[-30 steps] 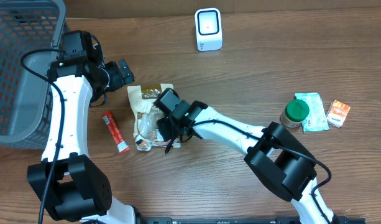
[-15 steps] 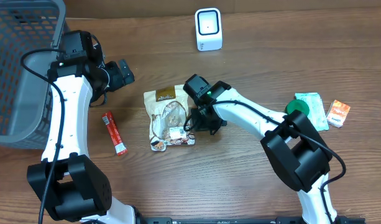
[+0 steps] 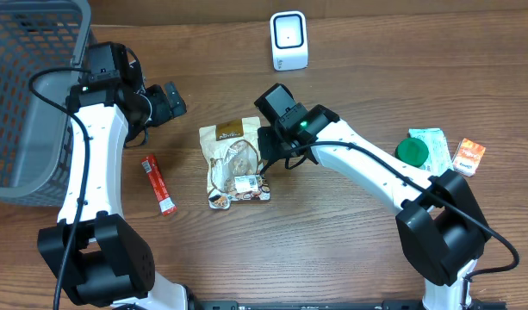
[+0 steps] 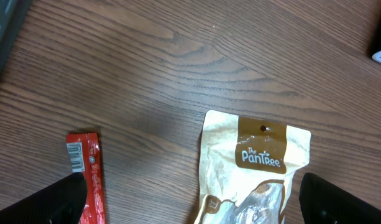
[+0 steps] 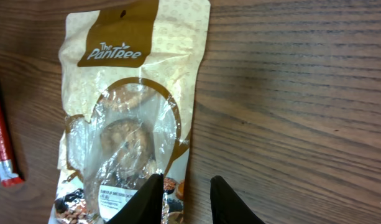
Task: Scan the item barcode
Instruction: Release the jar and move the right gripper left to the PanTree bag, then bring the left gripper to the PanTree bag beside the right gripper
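Note:
A tan and brown snack pouch (image 3: 233, 164) lies flat on the wooden table, printed side up, with a white label near its lower end. The white scanner (image 3: 289, 40) stands at the back of the table. My right gripper (image 3: 269, 160) hovers over the pouch's right edge. In the right wrist view the right gripper (image 5: 186, 182) is slightly open: one finger is above the pouch (image 5: 131, 118), the other above bare wood, and nothing is gripped. My left gripper (image 3: 174, 100) is wide open further left. In its own view, the left gripper (image 4: 193, 205) looks down on the pouch's top (image 4: 255, 162).
A red stick packet (image 3: 159, 182) lies left of the pouch. A grey basket (image 3: 22, 86) fills the far left. At the right stand a green-lidded jar (image 3: 411, 155), a green packet (image 3: 437, 148) and an orange box (image 3: 468, 157).
The right gripper pulled the pouch to the right and laid it flat, then opened its jaws and drew back a little. The left arm has not moved.

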{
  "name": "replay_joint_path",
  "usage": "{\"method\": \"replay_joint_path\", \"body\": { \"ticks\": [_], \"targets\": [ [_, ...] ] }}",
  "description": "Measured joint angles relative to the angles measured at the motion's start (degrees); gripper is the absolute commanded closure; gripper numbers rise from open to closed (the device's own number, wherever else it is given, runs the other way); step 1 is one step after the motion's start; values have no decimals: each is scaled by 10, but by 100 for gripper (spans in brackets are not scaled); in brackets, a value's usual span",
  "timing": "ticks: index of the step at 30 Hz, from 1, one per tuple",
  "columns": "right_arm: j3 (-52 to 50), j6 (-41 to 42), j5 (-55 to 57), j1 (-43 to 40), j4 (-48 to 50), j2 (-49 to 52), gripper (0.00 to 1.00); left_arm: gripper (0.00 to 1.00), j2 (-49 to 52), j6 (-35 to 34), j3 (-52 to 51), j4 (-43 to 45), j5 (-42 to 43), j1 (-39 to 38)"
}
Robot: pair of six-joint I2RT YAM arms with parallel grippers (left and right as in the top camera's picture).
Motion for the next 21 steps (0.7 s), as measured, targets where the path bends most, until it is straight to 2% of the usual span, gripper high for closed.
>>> {"method": "replay_joint_path", "body": {
  "ticks": [11, 14, 18, 21],
  "targets": [
    [0, 0, 12, -13, -45, 6, 76, 2, 0, 0, 0, -16, 20, 0],
    [0, 0, 12, -28, -65, 7, 74, 96, 0, -2, 0, -25, 40, 0],
    [0, -1, 13, -53, -90, 7, 73, 96, 0, -2, -3, -72, 59, -8],
    [0, -5, 10, -72, -101, 7, 75, 96, 0, -2, -34, -71, 62, -32]
  ]
}}
